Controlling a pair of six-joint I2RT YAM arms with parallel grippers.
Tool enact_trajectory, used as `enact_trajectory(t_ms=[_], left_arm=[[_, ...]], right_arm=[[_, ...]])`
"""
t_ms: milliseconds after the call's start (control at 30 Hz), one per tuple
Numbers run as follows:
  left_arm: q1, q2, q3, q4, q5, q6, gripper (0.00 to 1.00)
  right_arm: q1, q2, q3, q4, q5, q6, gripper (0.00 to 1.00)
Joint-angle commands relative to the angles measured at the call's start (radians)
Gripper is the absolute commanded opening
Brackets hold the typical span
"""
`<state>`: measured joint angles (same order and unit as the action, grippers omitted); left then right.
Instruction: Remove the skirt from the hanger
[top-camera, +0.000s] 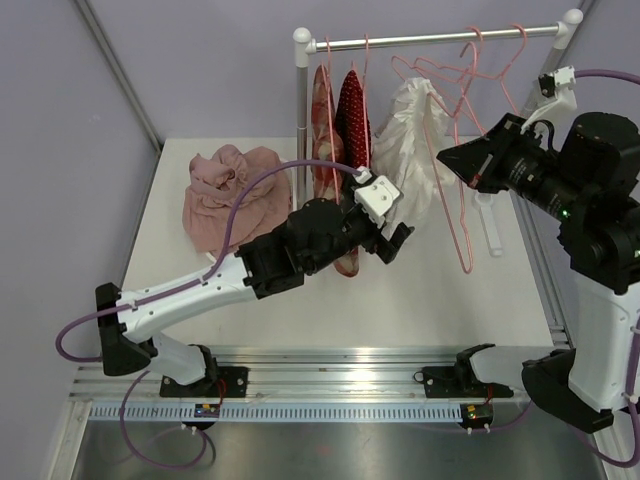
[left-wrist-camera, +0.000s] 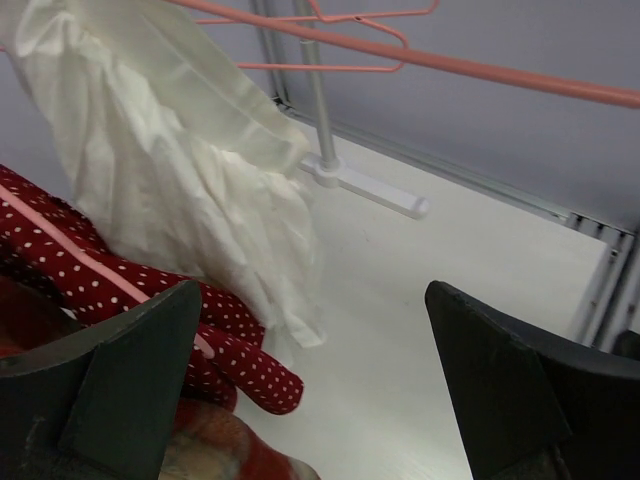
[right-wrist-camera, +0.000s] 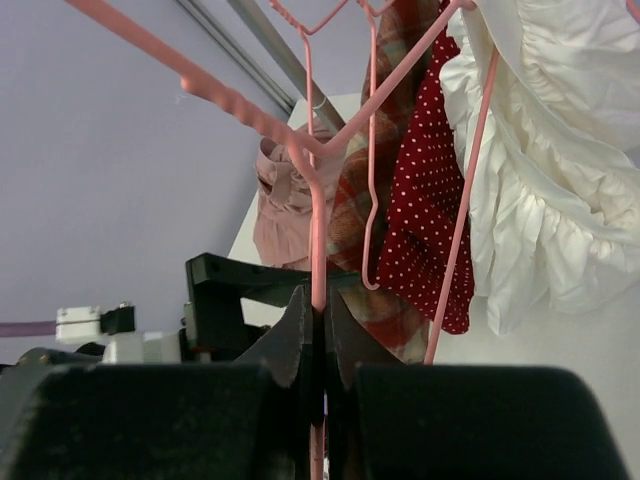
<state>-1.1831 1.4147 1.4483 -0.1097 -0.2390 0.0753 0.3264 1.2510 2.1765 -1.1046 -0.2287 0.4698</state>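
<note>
**Two arms at a clothes rail: one gripper clamped on a hanger, the other open beside the skirts**

Three garments hang side by side at a silver metal rail with white end posts (top-camera: 440, 38), which stands at the far side of the white table (top-camera: 450, 300). From left to right in the overhead view they are a red-and-tan plaid garment (top-camera: 322, 120), a red skirt with white dots (top-camera: 352, 110) and a white ruffled skirt (top-camera: 412, 130). The first two hang from the rail and the white skirt from the hanger in the right gripper, well above the tabletop. Several bare pink hangers (top-camera: 490, 50) hang further right on the same rail. A crumpled dusty-pink garment (top-camera: 230, 195) lies in a heap on the table to the left of the rail.

The right gripper (right-wrist-camera: 318, 300) is closed, its two black fingers pinching the straight shank of a thin pink wire hanger (right-wrist-camera: 318, 230). That hanger slants down to the right of the white ruffled skirt. It carries that skirt.

The left gripper (left-wrist-camera: 312, 295) is open with its jaws spread wide and nothing between them. In the overhead view it sits low in front of the plaid garment and the dotted skirt. In the left wrist view the dotted fabric lies close beside one finger (left-wrist-camera: 130, 380), but contact cannot be confirmed. The hem of the white skirt hangs just beyond.
</note>
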Motion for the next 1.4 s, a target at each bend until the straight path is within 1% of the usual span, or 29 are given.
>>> enact_trajectory(t_ms=[0, 67, 200, 233, 400, 433, 500, 533, 567, 600, 633, 667, 700, 767, 833, 900, 933, 1033, 1067, 1167, 1233, 1300, 1367], left_arm=[[0.000, 0.024, -0.034, 0.160, -0.102, 0.081, 0.99], [0.003, 0.055, -0.019, 0.169, -0.111, 0.075, 0.99], [0.003, 0.087, -0.046, 0.338, -0.074, 0.103, 0.99], [0.005, 0.101, -0.037, 0.353, -0.075, 0.112, 0.99], [0.025, 0.239, 0.087, 0.364, -0.089, 0.161, 0.99], [0.037, 0.280, 0.125, 0.367, -0.073, 0.159, 0.99], [0.051, 0.317, 0.168, 0.372, -0.071, 0.139, 0.99], [0.063, 0.354, 0.208, 0.374, -0.077, 0.133, 0.92], [0.066, 0.369, 0.230, 0.377, -0.088, 0.123, 0.76], [0.071, 0.386, 0.250, 0.381, -0.095, 0.121, 0.59], [0.073, 0.395, 0.267, 0.381, -0.103, 0.116, 0.01], [0.073, 0.409, 0.302, 0.386, -0.156, 0.115, 0.00], [0.071, 0.405, 0.310, 0.381, -0.158, 0.119, 0.00], [0.068, 0.374, 0.314, 0.395, -0.210, 0.153, 0.00], [0.072, 0.356, 0.334, 0.397, -0.308, 0.179, 0.00], [0.089, 0.327, 0.354, 0.390, -0.354, 0.251, 0.00], [0.099, 0.317, 0.363, 0.372, -0.364, 0.286, 0.00], [0.135, 0.271, 0.369, 0.346, -0.371, 0.317, 0.00], [0.142, 0.257, 0.369, 0.337, -0.384, 0.326, 0.00], [0.160, 0.195, 0.365, 0.341, -0.439, 0.348, 0.00], [0.152, 0.109, 0.346, 0.355, -0.442, 0.357, 0.00], [0.151, 0.051, 0.354, 0.351, -0.439, 0.351, 0.00], [0.152, -0.009, 0.397, 0.315, -0.430, 0.349, 0.00]], right_arm=[[0.005, -0.036, 0.083, 0.025, -0.034, 0.013, 0.00], [0.005, -0.039, 0.127, -0.024, -0.058, 0.020, 0.00], [0.005, -0.051, 0.210, -0.072, -0.101, 0.036, 0.00], [0.003, -0.055, 0.223, -0.081, -0.109, 0.041, 0.00], [0.005, -0.065, 0.305, -0.112, -0.178, 0.069, 0.00], [0.005, -0.070, 0.318, -0.109, -0.193, 0.078, 0.00], [0.005, -0.070, 0.366, -0.107, -0.267, 0.117, 0.00], [0.005, -0.068, 0.380, -0.104, -0.300, 0.133, 0.00], [0.005, -0.073, 0.387, -0.078, -0.379, 0.153, 0.00], [0.005, -0.079, 0.370, -0.060, -0.414, 0.191, 0.00], [0.003, -0.097, 0.356, -0.046, -0.440, 0.205, 0.00], [0.005, -0.107, 0.339, -0.023, -0.463, 0.213, 0.00], [0.003, -0.117, 0.306, -0.023, -0.457, 0.208, 0.00], [0.005, -0.136, 0.281, -0.047, -0.431, 0.191, 0.00], [0.005, -0.150, 0.261, -0.072, -0.428, 0.168, 0.00], [0.005, -0.165, 0.240, -0.104, -0.425, 0.150, 0.00], [0.005, -0.179, 0.240, -0.133, -0.413, 0.145, 0.00], [0.005, -0.193, 0.282, -0.185, -0.387, 0.129, 0.00], [0.005, -0.197, 0.317, -0.219, -0.356, 0.124, 0.00], [0.005, -0.214, 0.356, -0.285, -0.281, 0.092, 0.00], [0.005, -0.242, 0.332, -0.299, -0.258, 0.079, 0.00], [0.005, -0.263, 0.260, -0.290, -0.225, 0.069, 0.00], [0.005, -0.289, 0.197, -0.265, -0.215, 0.059, 0.00]])
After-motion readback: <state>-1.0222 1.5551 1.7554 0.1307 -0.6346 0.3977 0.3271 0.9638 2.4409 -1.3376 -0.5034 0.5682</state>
